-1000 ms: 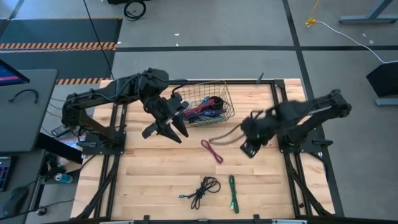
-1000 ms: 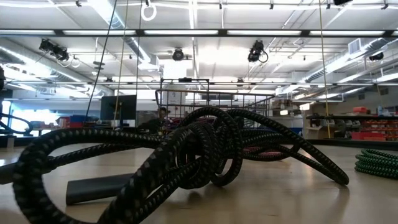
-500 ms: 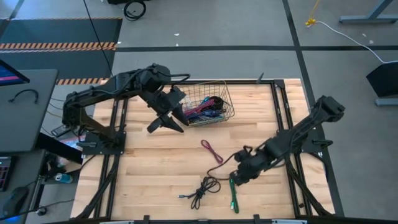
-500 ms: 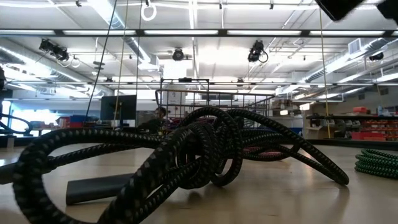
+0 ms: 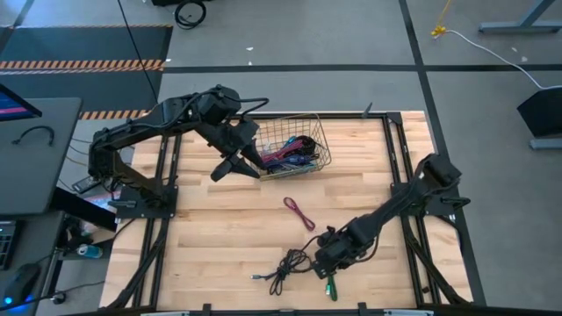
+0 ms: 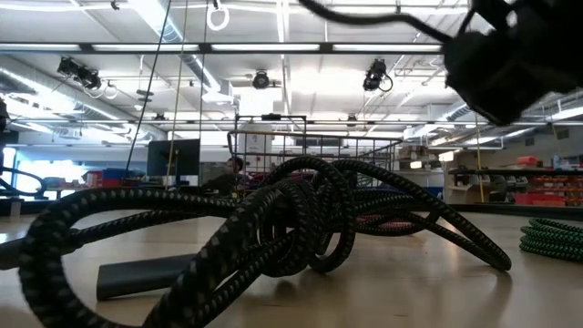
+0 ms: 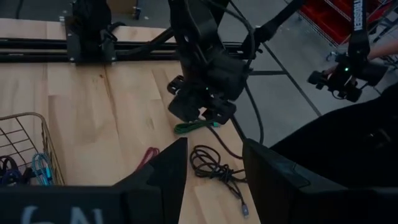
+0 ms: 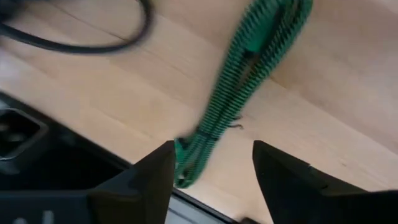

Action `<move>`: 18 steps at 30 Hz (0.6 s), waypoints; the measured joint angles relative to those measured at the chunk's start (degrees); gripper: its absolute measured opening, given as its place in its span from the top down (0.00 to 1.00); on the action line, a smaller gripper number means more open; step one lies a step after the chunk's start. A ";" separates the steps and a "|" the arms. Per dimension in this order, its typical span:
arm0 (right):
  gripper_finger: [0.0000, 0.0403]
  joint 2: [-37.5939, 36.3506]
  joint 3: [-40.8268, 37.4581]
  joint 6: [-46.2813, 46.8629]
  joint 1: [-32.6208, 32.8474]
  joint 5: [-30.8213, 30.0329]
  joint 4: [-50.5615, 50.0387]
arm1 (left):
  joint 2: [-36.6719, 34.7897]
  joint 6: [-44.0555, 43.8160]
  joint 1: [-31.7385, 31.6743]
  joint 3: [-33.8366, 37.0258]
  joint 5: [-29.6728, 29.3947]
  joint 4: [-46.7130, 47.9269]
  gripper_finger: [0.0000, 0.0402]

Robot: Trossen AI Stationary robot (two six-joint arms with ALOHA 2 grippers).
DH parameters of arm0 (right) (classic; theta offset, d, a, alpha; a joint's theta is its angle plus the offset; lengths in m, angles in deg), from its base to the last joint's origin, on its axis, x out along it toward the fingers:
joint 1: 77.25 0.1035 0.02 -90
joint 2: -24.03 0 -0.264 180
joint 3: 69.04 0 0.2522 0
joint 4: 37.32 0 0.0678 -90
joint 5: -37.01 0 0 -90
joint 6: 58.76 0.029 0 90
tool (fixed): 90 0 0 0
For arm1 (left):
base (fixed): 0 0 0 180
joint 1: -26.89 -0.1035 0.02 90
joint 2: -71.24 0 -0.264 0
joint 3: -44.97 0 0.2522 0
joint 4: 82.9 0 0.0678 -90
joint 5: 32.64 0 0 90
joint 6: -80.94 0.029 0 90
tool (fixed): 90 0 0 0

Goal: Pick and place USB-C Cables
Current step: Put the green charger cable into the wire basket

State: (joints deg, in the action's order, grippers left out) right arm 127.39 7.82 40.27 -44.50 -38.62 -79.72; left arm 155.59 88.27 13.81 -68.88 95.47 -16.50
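High view: wire basket (image 5: 299,151) already holds several cables; magenta cable (image 5: 299,212), black cable (image 5: 288,266) and green cable (image 5: 329,285) remain on the table (image 5: 219,237).

Left wrist view: left gripper (image 7: 211,171) parted, empty.

Right wrist view: right gripper (image 8: 211,168) spread, straddling the green cable, not grasping. Legible writing: TROSSEN, on an arm in the left wrist view.

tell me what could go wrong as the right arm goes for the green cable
The right gripper is open over the green cable, which lies at the table's front edge: a nudge might push it off. The black cable lies close beside it and could snag. The left gripper waits by the basket.
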 joint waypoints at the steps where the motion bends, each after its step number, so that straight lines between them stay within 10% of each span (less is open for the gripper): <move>1: 0.44 0.72 0.00 0.00 0.16 0.78 0.10 | 0.00 0.00 0.00 0.00 0.02 0.00 0.60; 18: 0.44 5.24 0.15 2.50 0.48 -0.81 3.47 | 0.00 -0.04 0.00 0.00 0.02 1.31 0.60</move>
State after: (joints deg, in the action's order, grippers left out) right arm 132.63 7.96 42.77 -44.01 -39.43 -76.25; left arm 155.59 88.23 13.81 -68.88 95.49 -15.19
